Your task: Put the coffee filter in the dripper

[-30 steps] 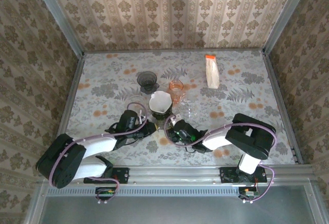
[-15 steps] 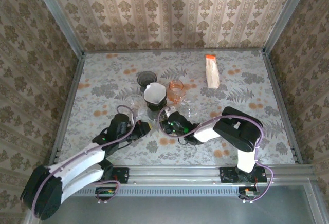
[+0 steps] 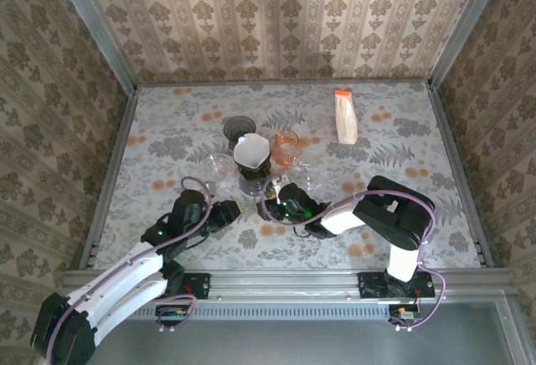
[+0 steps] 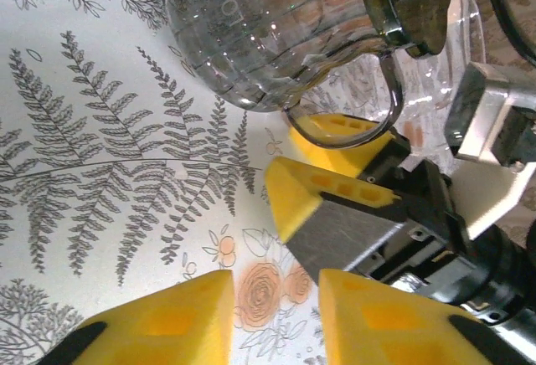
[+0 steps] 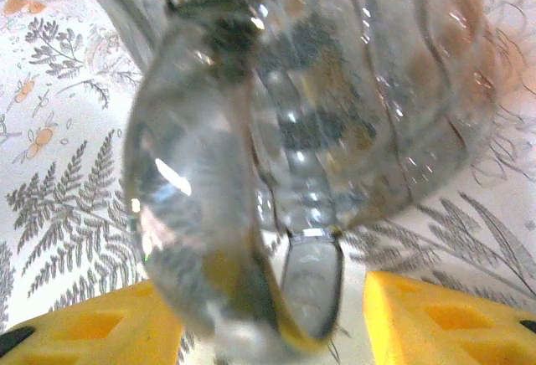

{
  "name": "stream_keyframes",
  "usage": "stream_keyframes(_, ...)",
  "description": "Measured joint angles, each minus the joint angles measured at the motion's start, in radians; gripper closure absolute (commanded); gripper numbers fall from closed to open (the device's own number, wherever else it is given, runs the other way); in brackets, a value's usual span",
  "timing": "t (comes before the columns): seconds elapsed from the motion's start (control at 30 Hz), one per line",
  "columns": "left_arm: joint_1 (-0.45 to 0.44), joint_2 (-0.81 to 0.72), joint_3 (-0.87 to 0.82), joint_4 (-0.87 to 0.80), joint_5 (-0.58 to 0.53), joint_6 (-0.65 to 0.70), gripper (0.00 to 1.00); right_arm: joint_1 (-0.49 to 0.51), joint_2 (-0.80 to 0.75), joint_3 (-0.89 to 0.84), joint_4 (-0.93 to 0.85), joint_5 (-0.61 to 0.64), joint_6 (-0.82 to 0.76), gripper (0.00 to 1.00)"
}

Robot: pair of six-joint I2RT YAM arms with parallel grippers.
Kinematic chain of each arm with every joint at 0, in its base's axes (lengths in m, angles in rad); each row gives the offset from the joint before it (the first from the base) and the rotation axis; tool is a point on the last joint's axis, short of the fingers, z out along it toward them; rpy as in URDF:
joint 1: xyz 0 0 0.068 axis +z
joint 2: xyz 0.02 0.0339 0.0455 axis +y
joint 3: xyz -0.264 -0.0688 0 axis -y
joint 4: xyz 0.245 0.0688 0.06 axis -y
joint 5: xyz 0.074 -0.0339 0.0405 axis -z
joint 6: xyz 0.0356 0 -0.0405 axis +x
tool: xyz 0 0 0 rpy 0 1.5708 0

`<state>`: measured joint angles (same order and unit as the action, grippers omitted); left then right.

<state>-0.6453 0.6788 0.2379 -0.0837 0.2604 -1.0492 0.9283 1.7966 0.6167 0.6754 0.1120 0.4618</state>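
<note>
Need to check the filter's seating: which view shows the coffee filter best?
Top external: the white coffee filter is seen whole from above, opened into a cone. The left and right wrist views look low at clear glass beside their jaws.

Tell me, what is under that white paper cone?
A glass jug stands under the paper filter, its handle between the right hand's fingers. The filter sits in a dark dripper on the jug's mouth.

White paper cone filter [image 3: 251, 151]: mouth up, slightly tilted, seated in dark smoked translucent dripper [image 3: 249, 180]. Dripper upright atop clear ribbed glass carafe [image 4: 251, 38], mid-table.
</note>
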Motion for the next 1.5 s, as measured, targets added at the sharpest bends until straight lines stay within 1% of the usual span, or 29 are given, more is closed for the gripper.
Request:
stream_keyframes(0.1, 0.000, -0.018, 0.004, -0.021, -0.007, 0.017, 0.49, 0.016, -0.069, -0.049, -0.036, 0.004, 0.018, 0.37)
stream_keyframes(0.13, 0.002, -0.025, 0.009, -0.032, -0.008, 0.025, 0.44, 0.025, -0.104, -0.063, -0.062, 0.006, 0.026, 0.36)
stream_keyframes(0.2, 0.008, -0.040, 0.023, -0.053, -0.012, 0.042, 0.37, 0.039, -0.186, -0.076, -0.137, 0.012, 0.041, 0.35)
stream_keyframes(0.3, 0.027, -0.074, 0.039, -0.063, -0.010, 0.068, 0.24, 0.048, -0.352, -0.079, -0.277, 0.026, 0.064, 0.31)
stream_keyframes(0.33, 0.037, -0.090, 0.041, -0.064, -0.010, 0.075, 0.05, 0.048, -0.419, -0.079, -0.331, 0.039, 0.070, 0.29)
stream_keyframes(0.37, 0.048, -0.108, 0.042, -0.066, -0.006, 0.085, 0.00, 0.045, -0.484, -0.076, -0.388, 0.053, 0.073, 0.27)
stream_keyframes(0.43, 0.072, -0.145, 0.043, -0.067, 0.005, 0.093, 0.00, 0.031, -0.596, -0.062, -0.504, 0.071, 0.083, 0.24)
stream_keyframes(0.5, 0.095, -0.181, 0.043, -0.066, 0.023, 0.104, 0.00, -0.019, -0.684, -0.040, -0.617, 0.072, 0.095, 0.24)
stream_keyframes(0.57, 0.120, -0.210, 0.043, -0.053, 0.051, 0.112, 0.00, -0.110, -0.744, -0.020, -0.711, 0.063, 0.100, 0.23)
stream_keyframes(0.67, 0.150, -0.223, 0.042, 0.001, 0.107, 0.113, 0.00, -0.242, -0.765, 0.004, -0.827, 0.043, 0.103, 0.23)
stream_keyframes(0.7, 0.156, -0.223, 0.039, 0.023, 0.122, 0.113, 0.00, -0.273, -0.756, 0.011, -0.852, 0.030, 0.102, 0.23)
stream_keyframes(0.77, 0.165, -0.223, 0.033, 0.057, 0.152, 0.113, 0.05, -0.328, -0.712, 0.032, -0.890, -0.011, 0.090, 0.23)
stream_keyframes(0.83, 0.171, -0.223, 0.029, 0.072, 0.171, 0.119, 0.10, -0.360, -0.642, 0.070, -0.914, -0.042, 0.067, 0.25)
stream_keyframes(0.87, 0.174, -0.223, 0.026, 0.077, 0.179, 0.121, 0.11, -0.371, -0.595, 0.095, -0.923, -0.056, 0.052, 0.26)
stream_keyframes(0.97, 0.195, -0.223, 0.003, 0.095, 0.202, 0.118, 0.13, -0.381, -0.494, 0.152, -0.927, -0.088, 0.010, 0.28)
stream_keyframes(1.13, 0.227, -0.223, -0.050, 0.102, 0.217, 0.099, 0.12, -0.381, -0.414, 0.185, -0.931, -0.093, -0.032, 0.34)
stream_keyframes(1.2, 0.229, -0.223, -0.061, 0.104, 0.219, 0.092, 0.12, -0.381, -0.387, 0.195, -0.934, -0.089, -0.044, 0.37)
stream_keyframes(1.23, 0.229, -0.223, -0.063, 0.105, 0.220, 0.090, 0.10, -0.381, -0.375, 0.199, -0.936, -0.087, -0.048, 0.40)
stream_keyframes(1.3, 0.229, -0.229, -0.063, 0.108, 0.223, 0.084, 0.05, -0.381, -0.356, 0.202, -0.938, -0.082, -0.059, 0.47)
stream_keyframes(1.33, 0.229, -0.232, -0.063, 0.109, 0.224, 0.079, 0.01, -0.381, -0.351, 0.202, -0.938, -0.080, -0.063, 0.53)
stream_keyframes(1.4, 0.230, -0.244, -0.063, 0.111, 0.224, 0.076, 0.00, -0.380, -0.343, 0.203, -0.938, -0.075, -0.072, 0.63)
stream_keyframes(1.5, 0.238, -0.271, -0.063, 0.110, 0.220, 0.073, 0.00, -0.376, -0.341, 0.204, -0.940, -0.069, -0.079, 0.73)
